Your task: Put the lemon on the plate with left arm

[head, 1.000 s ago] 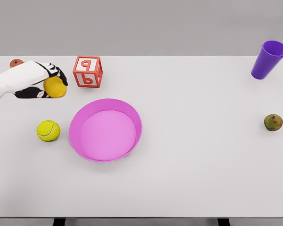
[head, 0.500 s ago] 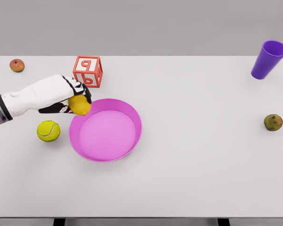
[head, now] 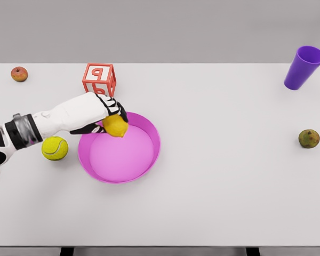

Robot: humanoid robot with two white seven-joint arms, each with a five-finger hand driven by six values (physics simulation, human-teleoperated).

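Note:
A yellow lemon (head: 116, 126) is held in my left hand (head: 110, 118), whose fingers are curled around it. Hand and lemon hover over the back left part of the pink plate (head: 149, 160), just inside its rim. The left arm reaches in from the lower left across the table. The right arm does not show.
A red letter block (head: 100, 79) stands just behind the hand. A tennis ball (head: 55, 148) lies left of the plate under the forearm. A small apple (head: 19, 73) sits at the back left, a purple cup (head: 305, 67) at the back right, a brownish fruit (head: 309, 138) at the right.
The left hand has carried the lemon rightward and toward me, from beside the block at the far left to above the plate's back left rim.

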